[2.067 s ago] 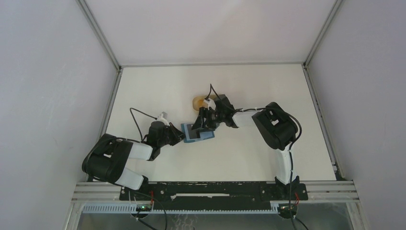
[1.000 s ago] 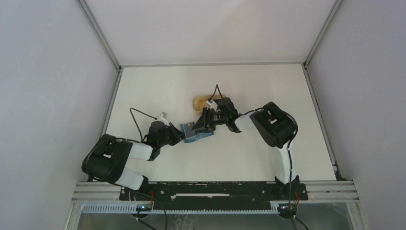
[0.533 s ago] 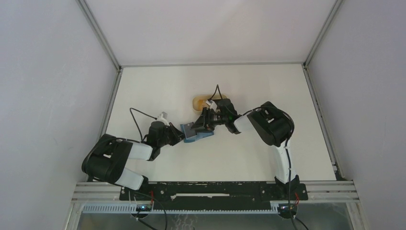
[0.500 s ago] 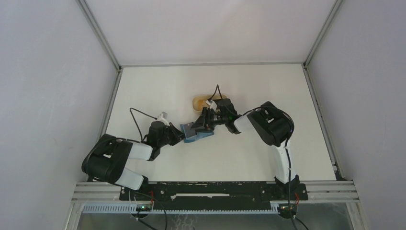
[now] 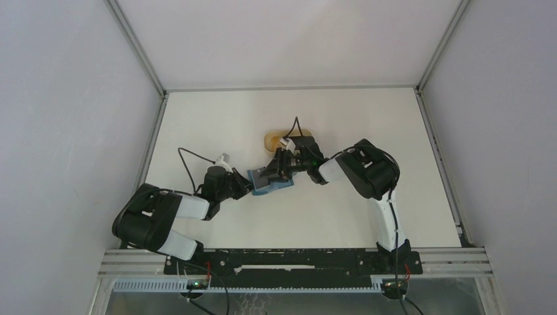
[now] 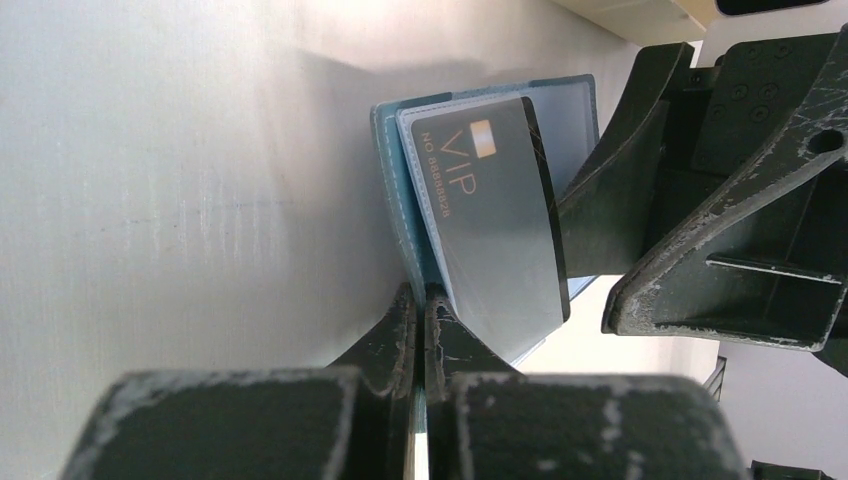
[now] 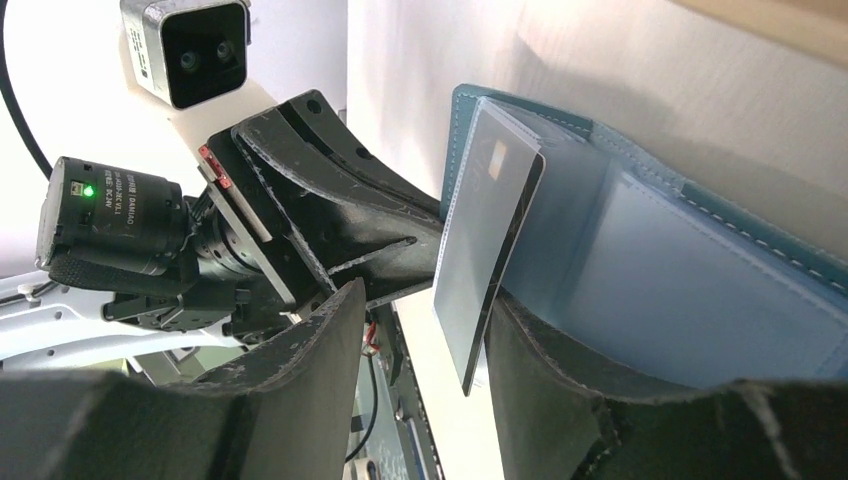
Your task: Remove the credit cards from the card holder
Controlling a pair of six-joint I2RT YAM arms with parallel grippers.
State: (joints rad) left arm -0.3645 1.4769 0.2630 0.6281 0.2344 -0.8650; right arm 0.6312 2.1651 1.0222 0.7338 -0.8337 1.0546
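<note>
The teal-blue card holder (image 5: 268, 182) lies open between my two grippers at mid-table. My left gripper (image 6: 421, 296) is shut on the holder's (image 6: 398, 205) near edge. A black credit card (image 6: 497, 225) marked VIP sticks partly out of a clear sleeve. My right gripper (image 7: 425, 350) is open around the free end of this card (image 7: 487, 235), which rests against one finger (image 7: 560, 400). The other finger (image 7: 300, 390) stands apart from it. The holder's inner sleeves (image 7: 680, 290) fill the right of the right wrist view. No other card shows.
A tan rounded tray (image 5: 276, 139) sits just behind my right gripper (image 5: 281, 169), and its edge shows in the right wrist view (image 7: 800, 25). My left gripper (image 5: 242, 186) is left of the holder. White walls enclose the table (image 5: 328, 216).
The right arm's elbow has swung left, and its gripper has closed in on the holder. The holder's right flap no longer lies flat. The left arm has not moved.
</note>
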